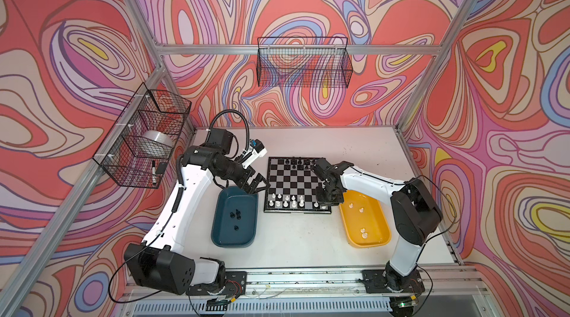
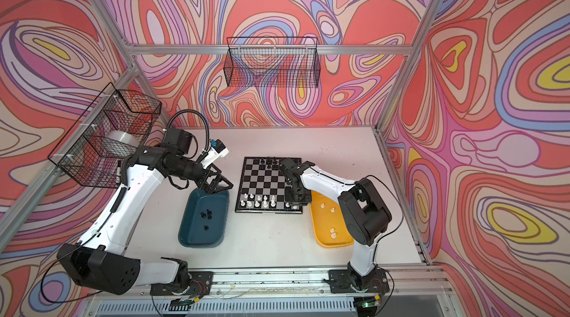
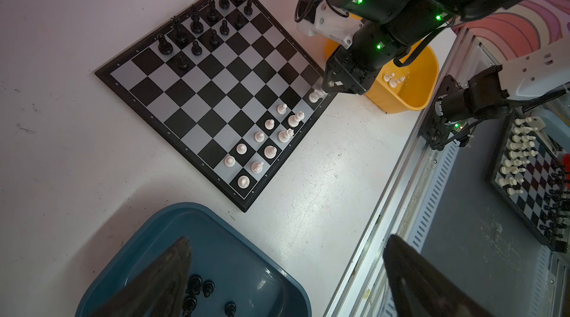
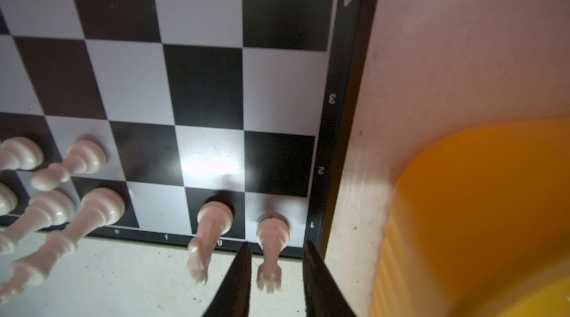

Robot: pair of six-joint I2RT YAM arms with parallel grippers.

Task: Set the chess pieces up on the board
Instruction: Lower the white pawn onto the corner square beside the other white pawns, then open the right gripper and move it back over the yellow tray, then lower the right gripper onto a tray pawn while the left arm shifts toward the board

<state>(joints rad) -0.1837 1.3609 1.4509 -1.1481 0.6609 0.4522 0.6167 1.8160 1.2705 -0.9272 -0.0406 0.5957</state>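
A white rook [image 4: 273,232] stands upright on the board [image 4: 203,84]'s corner square nearest the yellow tray [image 4: 478,192]. The right end effector [image 4: 277,244] straddles it, fingers slightly parted, clear of it. The left end effector [image 3: 288,238] hangs spread wide over the teal tray [image 3: 240,253].

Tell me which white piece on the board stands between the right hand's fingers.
The white rook on the corner square nearest the yellow tray. It alone stands between the fingers of the right hand; the neighbouring piece stands outside them.
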